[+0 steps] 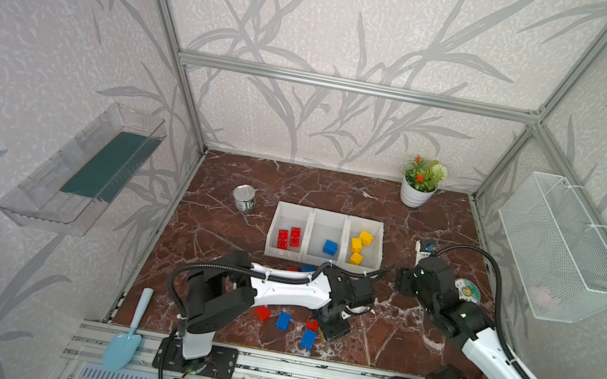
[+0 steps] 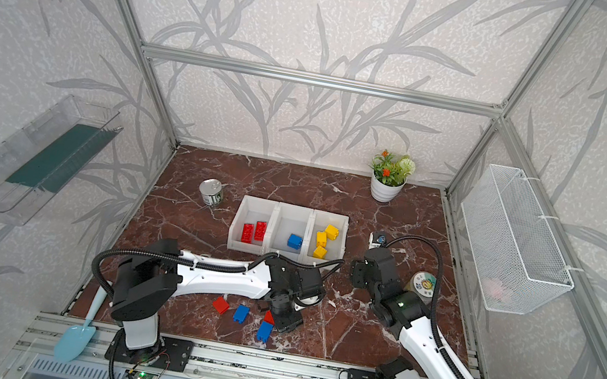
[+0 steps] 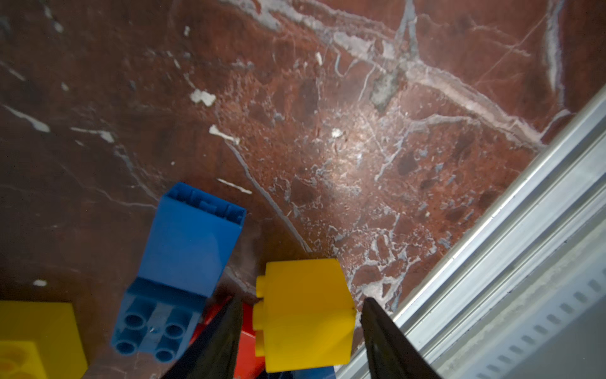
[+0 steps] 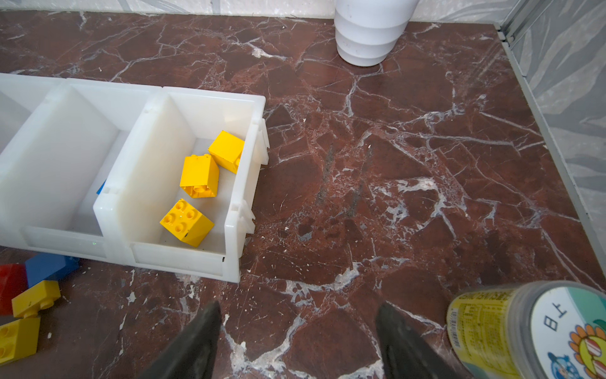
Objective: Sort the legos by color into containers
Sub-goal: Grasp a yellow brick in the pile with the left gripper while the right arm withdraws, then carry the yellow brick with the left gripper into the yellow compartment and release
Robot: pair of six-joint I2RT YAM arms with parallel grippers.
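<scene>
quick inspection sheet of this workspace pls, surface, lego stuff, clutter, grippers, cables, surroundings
surface: red-brown marble tabletop, no spills seen
job's things: white bins hold two red bricks, one blue brick and three yellow bricks, one color per bin; loose bricks lie near the front edge
clutter: tin can, potted plant, yellow canister, blue scoop on the front rail
grippers: left gripper open, jaws straddling a loose yellow brick; right gripper open, empty, over bare table right of the bins
cables: black hoses run along both arms, no snag seen
surroundings: clear tray on the left wall, wire basket on the right wall
</scene>
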